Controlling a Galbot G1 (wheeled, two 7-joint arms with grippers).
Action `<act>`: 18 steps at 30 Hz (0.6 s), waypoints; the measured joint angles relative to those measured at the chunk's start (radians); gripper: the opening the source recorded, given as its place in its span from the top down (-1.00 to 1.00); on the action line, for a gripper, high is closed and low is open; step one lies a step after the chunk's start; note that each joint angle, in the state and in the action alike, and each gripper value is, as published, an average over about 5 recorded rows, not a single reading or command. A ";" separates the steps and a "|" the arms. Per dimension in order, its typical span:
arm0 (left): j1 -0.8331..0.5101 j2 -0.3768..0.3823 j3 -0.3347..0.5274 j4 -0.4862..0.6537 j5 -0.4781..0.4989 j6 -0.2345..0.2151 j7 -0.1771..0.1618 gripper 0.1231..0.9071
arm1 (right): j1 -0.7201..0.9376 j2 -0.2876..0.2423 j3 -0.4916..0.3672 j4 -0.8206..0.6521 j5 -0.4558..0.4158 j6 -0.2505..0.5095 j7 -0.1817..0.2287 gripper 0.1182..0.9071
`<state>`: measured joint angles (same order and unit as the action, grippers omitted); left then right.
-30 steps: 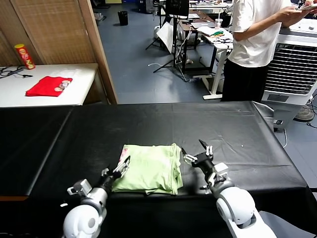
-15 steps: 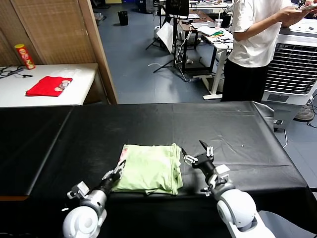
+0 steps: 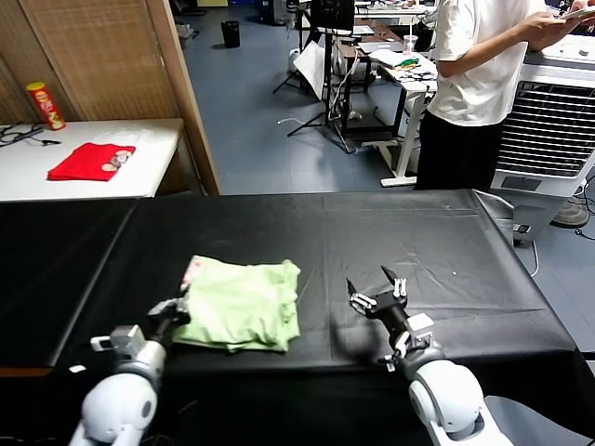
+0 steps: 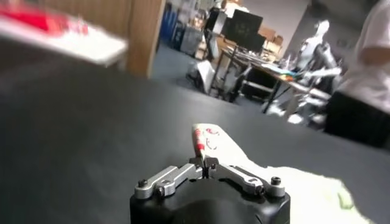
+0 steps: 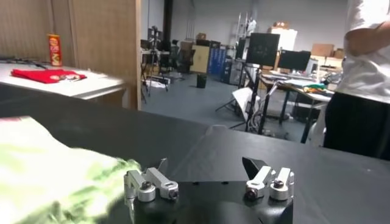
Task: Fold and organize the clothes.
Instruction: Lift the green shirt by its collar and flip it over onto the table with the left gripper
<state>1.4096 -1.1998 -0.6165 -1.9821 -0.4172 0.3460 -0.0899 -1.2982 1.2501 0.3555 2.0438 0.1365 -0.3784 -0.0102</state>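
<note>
The clothes are one pale yellow-green shirt point(image 3: 244, 305), lying folded on the black table point(image 3: 390, 232) left of its middle. A small reddish printed patch shows at its left corner. My left gripper point(image 3: 178, 311) is at the shirt's near left edge and is shut on that edge. In the left wrist view the left gripper point(image 4: 203, 162) pinches the thin fabric of the shirt point(image 4: 292, 185) between its closed tips. My right gripper point(image 3: 376, 297) stands open over bare table, well to the right of the shirt. In the right wrist view the right gripper point(image 5: 207, 167) holds nothing, and the shirt point(image 5: 55, 176) lies off to one side.
A red folded garment point(image 3: 91, 161) and a tall can point(image 3: 45, 105) lie on the white side table at the far left. A wooden partition point(image 3: 186, 93) stands behind the table. A person point(image 3: 479, 84) and a cooler unit point(image 3: 548, 130) are at the far right.
My left gripper closed on the shirt's left edge and drew the whole folded shirt to the left. The right gripper stayed open, and the shirt now lies apart from it.
</note>
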 joint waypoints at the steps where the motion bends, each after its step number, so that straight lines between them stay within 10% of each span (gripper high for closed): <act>1: 0.004 0.025 -0.014 0.002 0.022 -0.002 0.004 0.98 | 0.000 0.001 -0.002 -0.001 -0.002 0.000 0.002 -0.72; 11: 0.039 0.272 -0.187 -0.040 0.197 -0.023 0.007 0.98 | 0.010 0.004 -0.023 -0.010 -0.006 0.002 0.006 -0.72; 18: 0.051 0.264 -0.130 -0.145 0.300 -0.015 -0.029 0.98 | -0.008 0.005 -0.013 -0.014 -0.016 0.010 0.002 -0.72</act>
<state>1.4606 -0.9354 -0.7466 -2.1273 -0.1168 0.3307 -0.1190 -1.3062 1.2548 0.3423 2.0301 0.1200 -0.3684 -0.0079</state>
